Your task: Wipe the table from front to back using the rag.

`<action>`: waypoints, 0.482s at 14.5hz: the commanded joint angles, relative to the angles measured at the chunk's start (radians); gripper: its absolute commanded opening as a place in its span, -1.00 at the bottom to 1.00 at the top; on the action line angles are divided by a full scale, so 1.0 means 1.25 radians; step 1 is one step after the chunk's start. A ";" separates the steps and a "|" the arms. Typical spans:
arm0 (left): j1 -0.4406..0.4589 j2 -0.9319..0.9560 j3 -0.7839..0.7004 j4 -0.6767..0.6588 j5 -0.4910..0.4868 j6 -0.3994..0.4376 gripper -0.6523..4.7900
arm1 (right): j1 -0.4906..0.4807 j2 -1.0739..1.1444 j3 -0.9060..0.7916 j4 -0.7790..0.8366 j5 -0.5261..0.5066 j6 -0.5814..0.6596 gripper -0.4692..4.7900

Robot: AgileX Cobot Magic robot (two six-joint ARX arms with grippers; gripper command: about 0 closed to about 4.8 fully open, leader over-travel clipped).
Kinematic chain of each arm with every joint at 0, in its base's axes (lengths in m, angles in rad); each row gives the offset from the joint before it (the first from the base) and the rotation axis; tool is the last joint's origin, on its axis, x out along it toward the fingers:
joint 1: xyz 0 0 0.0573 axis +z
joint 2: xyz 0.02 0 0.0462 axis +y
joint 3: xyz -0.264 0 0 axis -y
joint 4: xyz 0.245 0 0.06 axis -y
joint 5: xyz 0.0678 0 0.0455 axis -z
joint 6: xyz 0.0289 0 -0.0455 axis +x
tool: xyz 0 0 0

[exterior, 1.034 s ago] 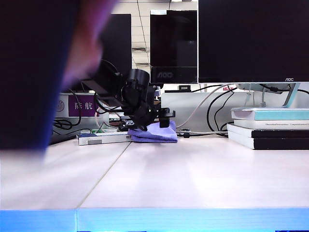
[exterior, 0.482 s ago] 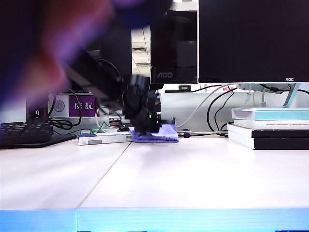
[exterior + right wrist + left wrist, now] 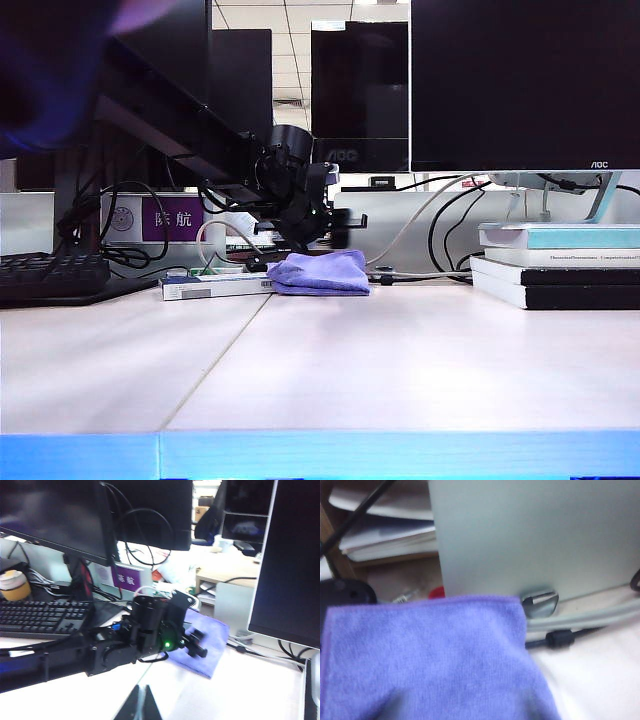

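The lavender-blue rag [image 3: 322, 273] lies folded at the back of the pale table [image 3: 400, 370], beside the seam. My left gripper [image 3: 330, 225] hangs just above the rag's left part, open and holding nothing. From the right wrist view, its spread fingers [image 3: 198, 651] stand over the rag [image 3: 207, 645]. The rag [image 3: 430, 660] fills the lower part of the left wrist view, where the fingertips show as dark blurs at the bottom edge. My right gripper [image 3: 142, 707] hovers shut over the bare table [image 3: 240, 690], nearer the front, with nothing between its tips.
A flat white barcoded box [image 3: 215, 288] lies left of the rag. A black keyboard [image 3: 50, 275] is at the far left, stacked books [image 3: 560, 265] at the right. Monitors [image 3: 520, 80], a silver stand [image 3: 520, 535] and cables [image 3: 420, 275] line the back.
The left gripper has risen a little above the rag. The rag stays on the table. The blurred shape at the near left has moved upward.
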 commanded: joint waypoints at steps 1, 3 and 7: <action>-0.002 -0.002 0.002 -0.019 0.007 -0.007 0.21 | 0.001 -0.002 0.005 0.013 -0.002 -0.001 -0.84; 0.002 0.005 0.002 -0.010 -0.002 -0.007 0.21 | 0.001 -0.002 0.005 0.013 -0.005 -0.001 -0.84; 0.006 0.029 0.002 -0.012 0.002 -0.013 0.18 | 0.001 -0.002 0.004 0.013 -0.005 -0.001 -0.84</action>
